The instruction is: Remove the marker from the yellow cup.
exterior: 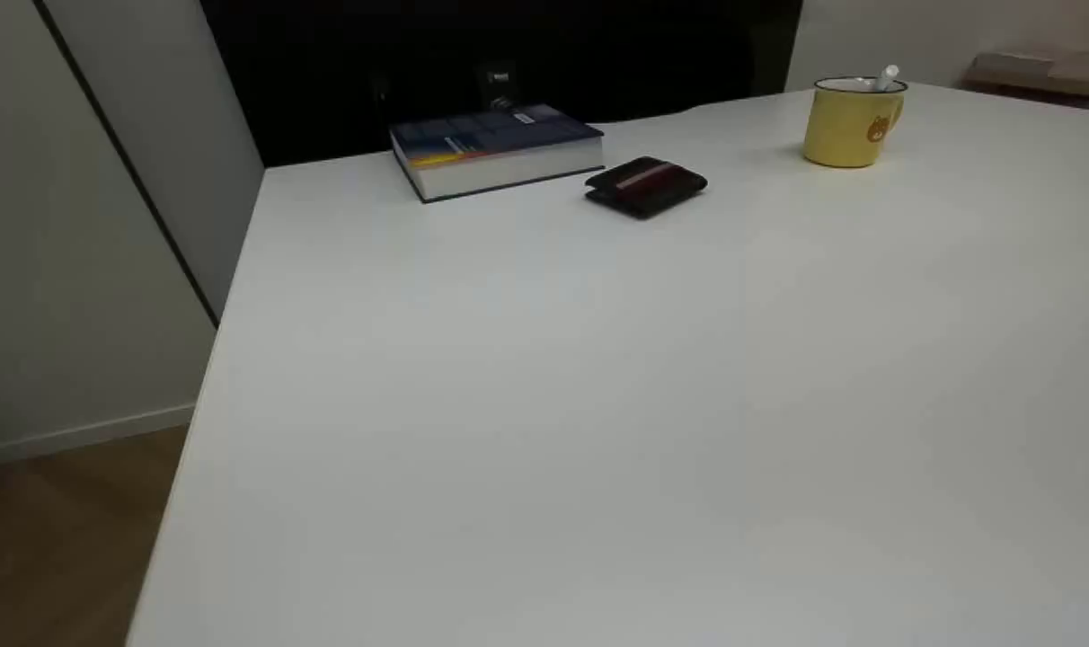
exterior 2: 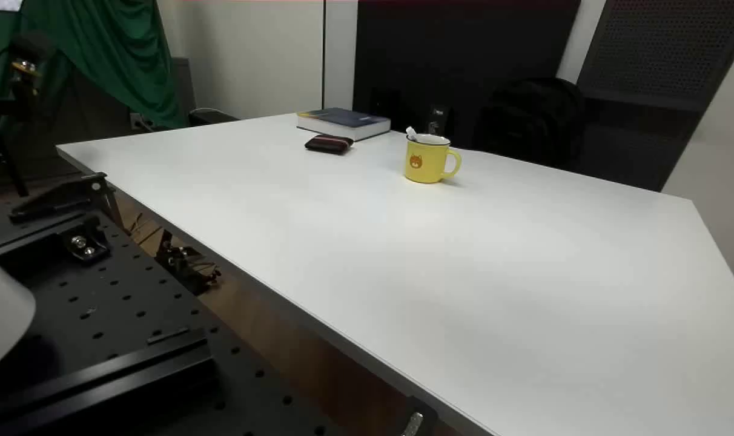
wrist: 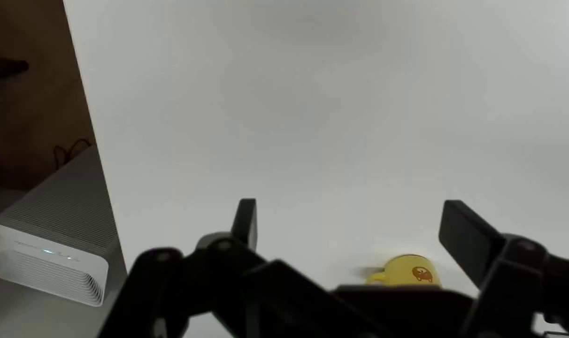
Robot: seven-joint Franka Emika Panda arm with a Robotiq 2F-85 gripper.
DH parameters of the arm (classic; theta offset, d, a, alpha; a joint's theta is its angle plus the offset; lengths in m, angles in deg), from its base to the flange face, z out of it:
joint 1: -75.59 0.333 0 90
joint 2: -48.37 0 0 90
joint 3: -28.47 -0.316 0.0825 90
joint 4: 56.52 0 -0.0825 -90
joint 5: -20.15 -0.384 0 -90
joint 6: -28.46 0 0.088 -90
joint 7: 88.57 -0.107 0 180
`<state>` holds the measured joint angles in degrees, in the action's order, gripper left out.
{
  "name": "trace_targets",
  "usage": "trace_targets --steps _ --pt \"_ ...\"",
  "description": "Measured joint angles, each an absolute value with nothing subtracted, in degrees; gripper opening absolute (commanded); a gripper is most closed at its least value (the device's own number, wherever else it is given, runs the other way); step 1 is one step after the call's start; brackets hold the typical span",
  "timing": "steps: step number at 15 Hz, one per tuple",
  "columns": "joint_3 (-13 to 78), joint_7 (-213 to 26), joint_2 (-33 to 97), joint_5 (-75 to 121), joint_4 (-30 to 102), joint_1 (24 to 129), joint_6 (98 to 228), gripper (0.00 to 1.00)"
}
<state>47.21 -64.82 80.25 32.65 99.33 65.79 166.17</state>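
Note:
The yellow cup (exterior: 839,128) stands upright on the white table, with a bear picture on its side. It also shows in an exterior view (exterior 2: 424,162) with its handle to the right. The marker (exterior: 886,78) leans inside the cup, and only a short white end sticks up over the rim; that end also shows in an exterior view (exterior 2: 410,132). In the wrist view my gripper (wrist: 349,220) is open and empty above the table. There the yellow cup (wrist: 402,271) shows beyond the gripper's body, which hides its rim and the marker. The gripper is outside both exterior views.
A blue book (exterior: 500,144) lies at the table's (exterior: 544,404) far edge, and it shows in both exterior views (exterior 2: 349,124). A dark wallet (exterior: 648,189) with a red stripe lies between book and cup. A white appliance (wrist: 49,263) stands beside the table.

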Motion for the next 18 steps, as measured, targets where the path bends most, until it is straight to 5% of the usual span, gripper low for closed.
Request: trace_targets --steps 18 --pt "42.1 -62.2 75.6 32.5 104.2 70.7 171.8 1.0"
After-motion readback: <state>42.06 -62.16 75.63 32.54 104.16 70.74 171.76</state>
